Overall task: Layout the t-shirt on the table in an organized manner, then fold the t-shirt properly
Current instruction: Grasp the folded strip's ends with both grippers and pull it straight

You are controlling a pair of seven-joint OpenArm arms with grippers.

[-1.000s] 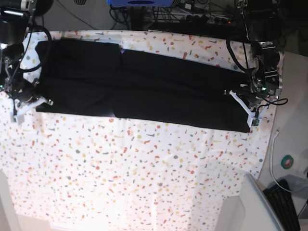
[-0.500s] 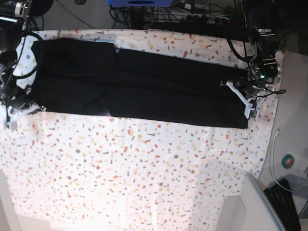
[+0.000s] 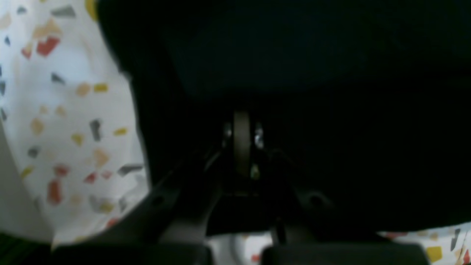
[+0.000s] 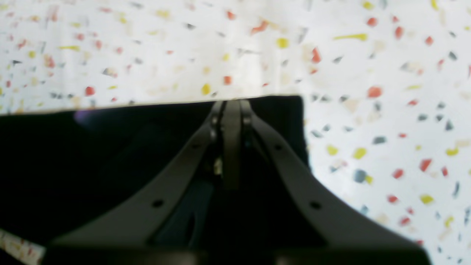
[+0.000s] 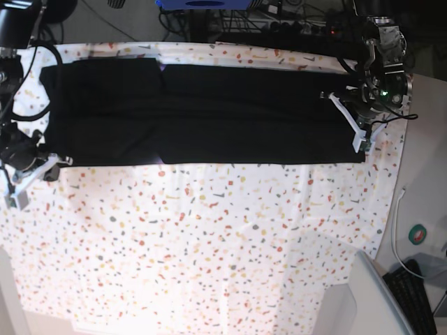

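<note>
The black t-shirt (image 5: 202, 112) lies stretched in a long flat band across the far part of the table (image 5: 209, 237). My left gripper (image 5: 362, 145) is shut on the t-shirt's right end, in from the edges. In the left wrist view that gripper (image 3: 241, 117) is sunk in black cloth (image 3: 331, 73), with speckled table (image 3: 66, 110) beside it. My right gripper (image 5: 50, 165) is shut on the t-shirt's near left corner. The right wrist view shows its closed tips (image 4: 232, 105) pinching the cloth's edge (image 4: 92, 154) just left of the corner, with table (image 4: 257, 44) beyond. No print shows.
Off the table's right edge lie a white cable (image 5: 397, 223), a round green and red object (image 5: 418, 235) and a black keyboard (image 5: 412, 296). A grey slab (image 5: 360, 296) leans at the near right corner. Cables and a blue object (image 5: 202, 3) sit behind the far edge.
My left gripper has pulled the right end of the t-shirt toward the far edge. Its near edge, slanted before, now runs level, and the cloth lies flatter.
</note>
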